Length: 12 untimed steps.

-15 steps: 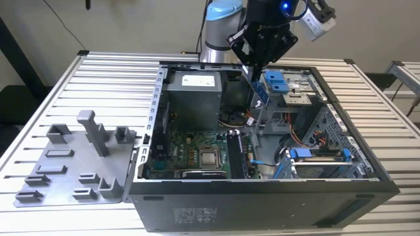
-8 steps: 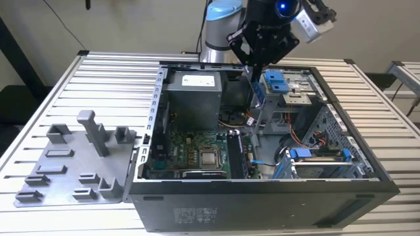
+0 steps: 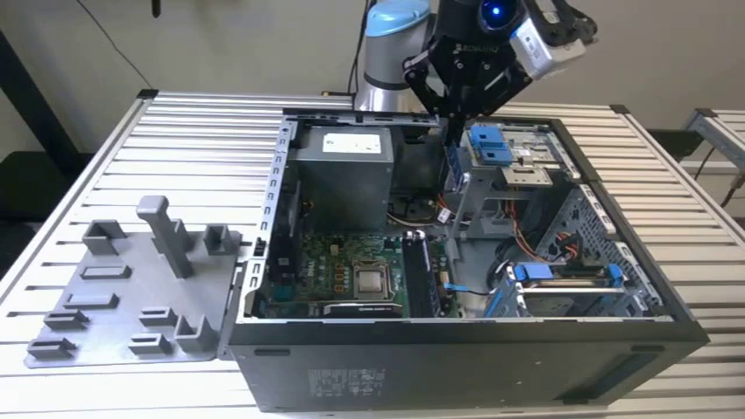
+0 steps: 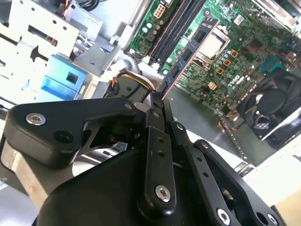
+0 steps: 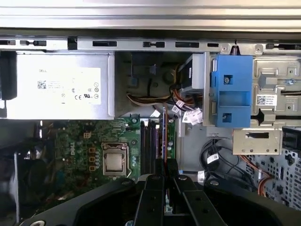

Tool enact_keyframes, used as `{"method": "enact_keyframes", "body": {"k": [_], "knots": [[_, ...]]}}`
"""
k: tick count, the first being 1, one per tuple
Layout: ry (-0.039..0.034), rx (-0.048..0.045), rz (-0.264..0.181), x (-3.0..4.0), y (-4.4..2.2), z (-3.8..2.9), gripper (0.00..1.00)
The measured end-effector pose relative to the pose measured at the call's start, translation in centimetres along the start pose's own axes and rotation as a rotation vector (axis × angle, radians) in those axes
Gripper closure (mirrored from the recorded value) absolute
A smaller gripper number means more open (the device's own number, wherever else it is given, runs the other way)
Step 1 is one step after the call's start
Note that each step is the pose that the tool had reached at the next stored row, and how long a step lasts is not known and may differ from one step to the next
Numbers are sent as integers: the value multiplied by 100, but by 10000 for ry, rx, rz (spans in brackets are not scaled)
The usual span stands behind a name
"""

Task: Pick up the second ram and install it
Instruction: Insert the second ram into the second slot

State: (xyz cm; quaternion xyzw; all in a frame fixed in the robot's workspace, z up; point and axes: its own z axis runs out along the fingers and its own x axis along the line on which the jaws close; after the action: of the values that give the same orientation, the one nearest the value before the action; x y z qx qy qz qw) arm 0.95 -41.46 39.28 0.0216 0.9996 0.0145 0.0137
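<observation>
Second ram [image 4: 193,44]: dark, thin reddish edge
Gripper [image 4: 157,100]: black, with silver screw heads
Motherboard [image 5: 80,146]: green, black slots
Power supply [image 5: 59,84]: grey, white label
Drive bracket [image 5: 230,89]: bright blue
Computer case [image 3: 466,367]: black outside, bare grey metal inside
Tray [image 3: 117,297]: plain grey, posts too
Table [image 3: 93,175]: silvery, ribbed in parallel slats
Arm joint cap [image 3: 393,16]: light blue

Slatted metal table [image 3: 140,157] carries an open desktop computer case [image 3: 466,358] lying on its side. Inside: grey power supply [image 3: 340,175], green motherboard [image 3: 331,262] with CPU socket [image 3: 372,281], blue drive bracket [image 3: 489,144]. Grey tray [image 3: 128,288] with upright posts lies just beside the case, on the exterior view's left.
</observation>
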Motion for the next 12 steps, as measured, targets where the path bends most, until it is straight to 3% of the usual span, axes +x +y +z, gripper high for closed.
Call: {"method": "enact_keyframes", "body": {"k": [6, 9, 12], "knots": [[-2, 9, 56, 0, 0, 0, 86], [66, 105, 56, -1, 0, 6, 86], [90, 123, 57, -2, -1, 27, 86]]}}
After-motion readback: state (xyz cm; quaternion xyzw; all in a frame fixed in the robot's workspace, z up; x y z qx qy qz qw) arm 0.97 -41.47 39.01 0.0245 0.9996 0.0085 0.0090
